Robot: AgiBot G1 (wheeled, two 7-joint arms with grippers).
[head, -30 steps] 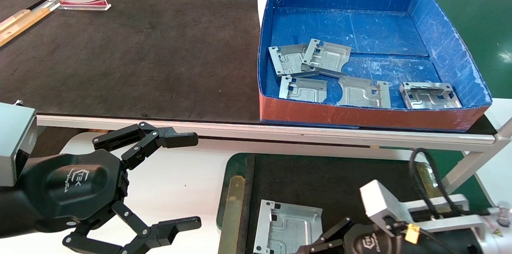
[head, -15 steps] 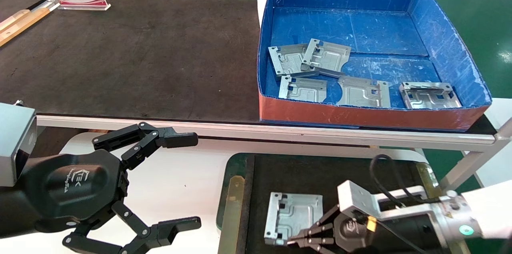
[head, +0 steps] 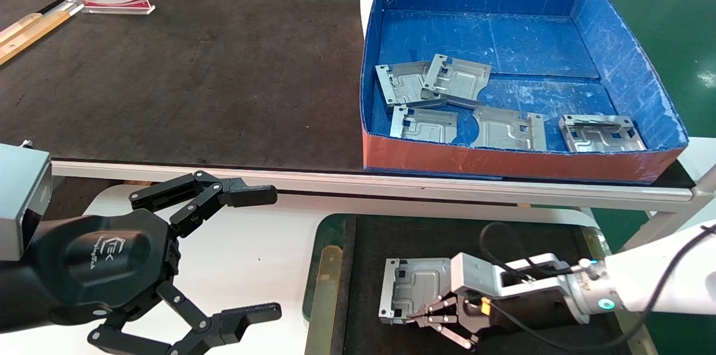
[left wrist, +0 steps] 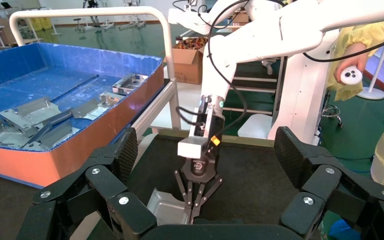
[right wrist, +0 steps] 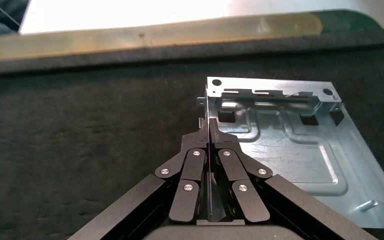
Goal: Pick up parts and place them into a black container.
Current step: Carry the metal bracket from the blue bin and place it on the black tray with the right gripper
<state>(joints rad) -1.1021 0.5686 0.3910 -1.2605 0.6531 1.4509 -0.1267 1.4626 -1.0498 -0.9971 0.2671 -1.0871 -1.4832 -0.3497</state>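
L gripper [head: 254, 251], black w/ linked fingers, hangs parked nearest the camera over the white surface, jaws spread wide, holding nothing. Just beside it to the right, the R gripper [head: 417, 318] sits low in the wide shallow tray w/ black felt floor and brass-coloured side rims [head: 326, 288], fingers pinched together on the near edge of a flat silver-grey stamped metal plate [head: 417, 285]; plate appears tilted, far side up off the felt. Farther off, on the dark tabletop mat [head: 184, 81], the blue corrugated box w/ red front wall [head: 503, 162] holds five more plates [head: 506, 128], two overlapping at its left.
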